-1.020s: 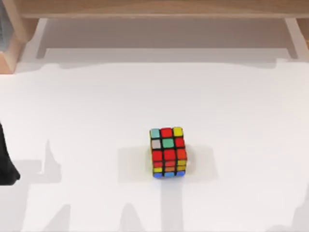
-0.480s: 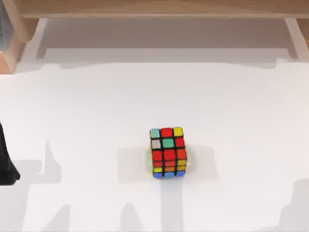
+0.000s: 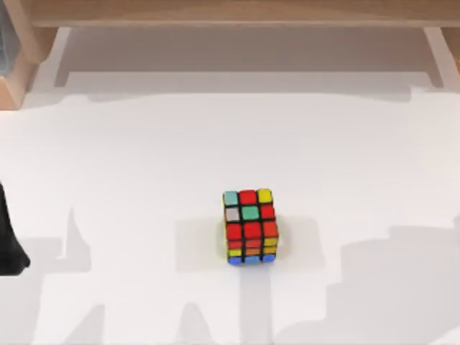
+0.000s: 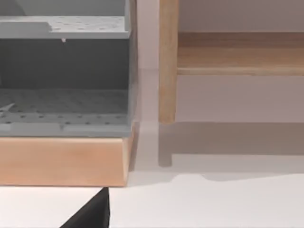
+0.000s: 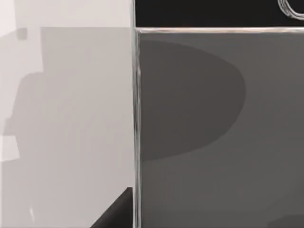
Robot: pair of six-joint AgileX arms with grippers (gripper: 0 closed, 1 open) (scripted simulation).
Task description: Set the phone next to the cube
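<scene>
The cube (image 3: 250, 227) stands alone on the white desk (image 3: 129, 158), just below and right of centre in the top view, its upper face mostly red with teal, yellow, white and green stickers. The right wrist view looks closely down on the phone (image 5: 218, 128), its grey screen and silver rim bearing no readable writing. The left arm (image 3: 10, 237) sits at the frame's left edge; neither end effector's opening can be told.

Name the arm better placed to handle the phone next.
Right, probably: its wrist camera sits close over the phone, screen and rim in view. The left arm is parked at the table's left edge, away from the cube.
</scene>
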